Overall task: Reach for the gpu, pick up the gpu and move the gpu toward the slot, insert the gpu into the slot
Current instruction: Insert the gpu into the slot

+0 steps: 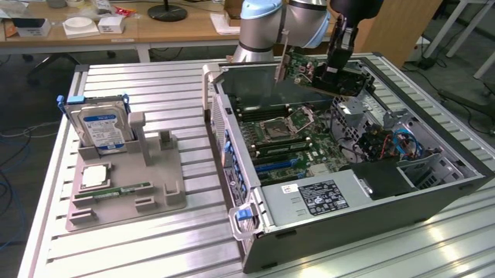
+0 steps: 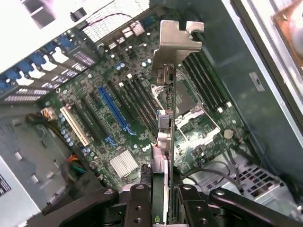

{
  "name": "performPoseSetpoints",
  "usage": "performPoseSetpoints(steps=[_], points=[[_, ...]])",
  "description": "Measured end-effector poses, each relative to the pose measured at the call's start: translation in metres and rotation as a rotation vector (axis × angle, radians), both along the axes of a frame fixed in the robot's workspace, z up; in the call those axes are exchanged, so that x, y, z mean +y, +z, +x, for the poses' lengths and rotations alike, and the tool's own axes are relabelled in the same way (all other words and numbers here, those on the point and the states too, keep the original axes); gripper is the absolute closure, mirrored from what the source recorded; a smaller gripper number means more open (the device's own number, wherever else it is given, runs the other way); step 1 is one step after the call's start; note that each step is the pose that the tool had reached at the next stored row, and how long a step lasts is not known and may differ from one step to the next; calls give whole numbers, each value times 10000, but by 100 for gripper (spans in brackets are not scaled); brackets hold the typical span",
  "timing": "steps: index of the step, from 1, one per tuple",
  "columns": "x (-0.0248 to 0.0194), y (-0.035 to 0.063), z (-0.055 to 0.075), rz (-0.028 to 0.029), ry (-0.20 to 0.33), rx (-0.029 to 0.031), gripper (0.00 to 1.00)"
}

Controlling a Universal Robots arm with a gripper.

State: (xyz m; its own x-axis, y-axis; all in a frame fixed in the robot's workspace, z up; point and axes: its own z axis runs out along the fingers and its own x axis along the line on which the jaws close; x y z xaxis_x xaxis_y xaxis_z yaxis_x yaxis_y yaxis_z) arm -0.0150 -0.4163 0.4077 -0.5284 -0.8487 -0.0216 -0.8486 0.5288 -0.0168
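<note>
We are holding the gpu [image 1: 302, 68] in the air, our gripper [image 2: 163, 203] clamped on its edge, above the motherboard [image 1: 294, 136] inside the open computer case [image 1: 348, 226] lying on the bench [image 1: 131, 243].

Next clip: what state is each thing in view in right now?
Thin dark gpu circuit card with silvery end bracket: gripped, edge-on above the motherboard, not inserted.
End effector: shut on the card.
Dark grey computer case: on its side, open.
Long blue expansion slot: empty.
Blue-labelled metal hard drive: upright in grey holder.
Small green memory stick: on its long edge in holder.
</note>
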Motion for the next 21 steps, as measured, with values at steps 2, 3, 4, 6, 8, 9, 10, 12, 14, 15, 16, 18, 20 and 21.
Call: performPoseSetpoints(steps=[2, 3, 4, 6, 8, 9, 10, 12, 14, 15, 16, 18, 20, 21], points=[[0, -3, 0, 0, 361, 0, 74], [0, -5, 0, 1, 540, -1, 74], [0, -7, 0, 1, 721, 0, 74], [0, -10, 0, 0, 1091, 0, 74], [0, -13, 0, 2, 1442, 0, 74], [0, -15, 0, 2, 1622, -1, 74], [0, -18, 0, 2, 1802, -1, 74], [0, -22, 0, 1, 2172, -1, 74], [0, -27, 0, 1, 2532, -1, 74], [0, -29, 0, 1, 2712, 0, 74], [0, -32, 0, 1, 2892, -1, 74], [0, -36, 0, 1, 3268, 0, 74], [0, -42, 0, 2, 3622, -1, 74], [0, -45, 0, 1, 3802, -1, 74]])
